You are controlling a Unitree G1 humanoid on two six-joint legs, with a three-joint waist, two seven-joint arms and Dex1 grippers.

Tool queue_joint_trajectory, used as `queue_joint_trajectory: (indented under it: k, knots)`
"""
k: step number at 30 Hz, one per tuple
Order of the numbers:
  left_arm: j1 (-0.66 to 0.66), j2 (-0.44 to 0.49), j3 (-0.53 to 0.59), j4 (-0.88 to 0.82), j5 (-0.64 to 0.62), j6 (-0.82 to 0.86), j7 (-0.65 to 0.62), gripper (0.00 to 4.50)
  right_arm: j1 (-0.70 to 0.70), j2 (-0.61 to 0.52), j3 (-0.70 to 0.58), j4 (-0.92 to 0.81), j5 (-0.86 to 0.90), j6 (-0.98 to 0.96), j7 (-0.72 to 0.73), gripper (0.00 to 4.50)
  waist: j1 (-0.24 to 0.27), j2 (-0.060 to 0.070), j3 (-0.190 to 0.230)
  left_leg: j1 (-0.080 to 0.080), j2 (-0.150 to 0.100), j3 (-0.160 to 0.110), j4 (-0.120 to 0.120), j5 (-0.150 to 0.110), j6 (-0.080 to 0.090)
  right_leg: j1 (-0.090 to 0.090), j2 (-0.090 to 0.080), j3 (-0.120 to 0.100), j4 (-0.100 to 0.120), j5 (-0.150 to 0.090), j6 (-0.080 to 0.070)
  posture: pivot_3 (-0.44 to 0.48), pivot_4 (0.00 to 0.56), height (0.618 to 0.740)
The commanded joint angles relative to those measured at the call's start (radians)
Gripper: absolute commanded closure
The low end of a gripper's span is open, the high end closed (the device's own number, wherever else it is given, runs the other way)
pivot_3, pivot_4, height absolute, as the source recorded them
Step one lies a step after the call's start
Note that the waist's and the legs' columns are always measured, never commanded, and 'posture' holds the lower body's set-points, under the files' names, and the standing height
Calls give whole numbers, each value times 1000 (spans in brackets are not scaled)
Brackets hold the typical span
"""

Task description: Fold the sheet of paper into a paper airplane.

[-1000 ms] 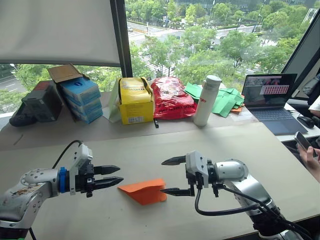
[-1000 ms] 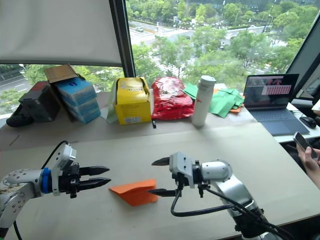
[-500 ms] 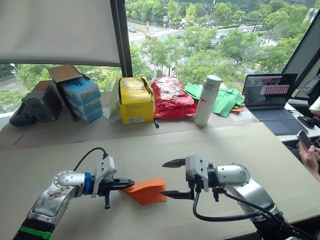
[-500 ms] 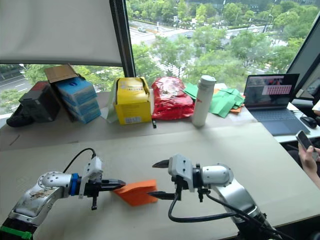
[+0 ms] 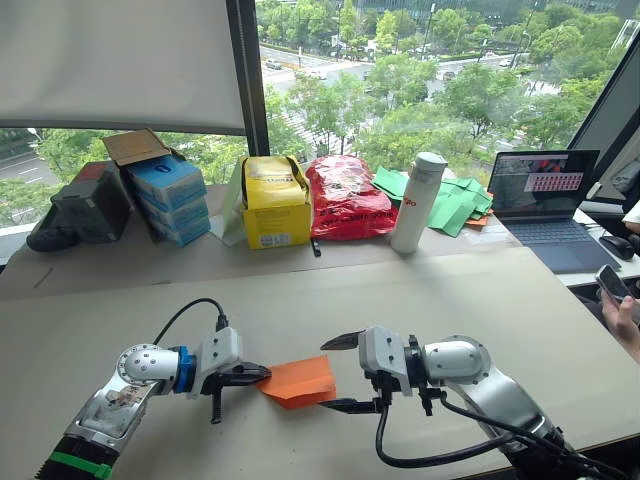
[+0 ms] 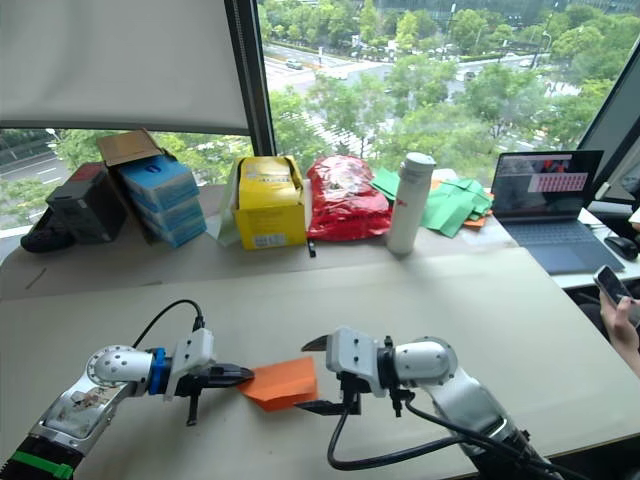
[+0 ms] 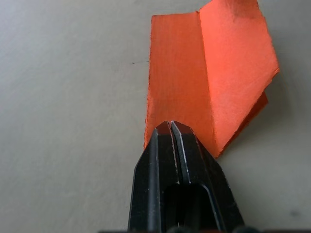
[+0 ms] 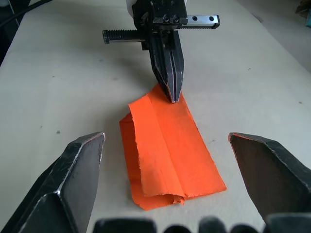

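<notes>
While our left gripper (image 5: 262, 374) presses its closed jaws on the folded orange paper airplane (image 5: 298, 380) near the counter's (image 5: 450, 300) front edge, our right gripper (image 5: 340, 372) gapes wide, empty.

left arm (image 5: 120, 385): silver metal shell, scuffed, with a blue ring at the wrist and a green band with pale marks near the elbow; a black cable loops over it. left gripper (image 5: 262, 374): white block body carrying two slim black tapered fingers; a threaded black screw rod shows beside it. right arm (image 5: 470, 368): smooth silver casing, black cables beneath. right gripper (image 5: 341, 372): white block, two black pointed fingers.
</notes>
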Motion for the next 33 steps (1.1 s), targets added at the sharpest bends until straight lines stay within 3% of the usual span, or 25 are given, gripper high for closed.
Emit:
queue_joint_trajectory:
  k: [1,12,16,25,33]
  knots:
    - [23,14,-32,19,41,20,-9,4462,-31,9,27,28,-68,-112,-13,0,0,0,0,0,0,0,0,0,0,0,0,0,0,0,0,0,150,740]
    - [26,26,-33,-6,52,26,-3,4462,-56,46,41,122,-148,-244,-33,0,0,0,0,0,0,0,0,3,-6,1,1,0,0,0,0,0,150,740]
    - [29,31,-32,-8,52,22,-3,4500,-58,47,43,136,-160,-267,-30,1177,0,0,0,0,0,0,0,3,-5,0,1,0,0,0,0,0,150,740]
    - [34,40,-30,14,58,-10,-6,4500,-62,53,44,137,-147,-264,-12,4311,-1,0,0,0,0,0,0,3,-5,0,1,0,0,0,0,0,150,740]
    - [26,31,-34,66,67,-58,-8,4500,-104,87,62,160,-131,-174,13,4435,-3,0,0,1,0,0,0,0,0,1,1,0,0,0,0,0,150,740]
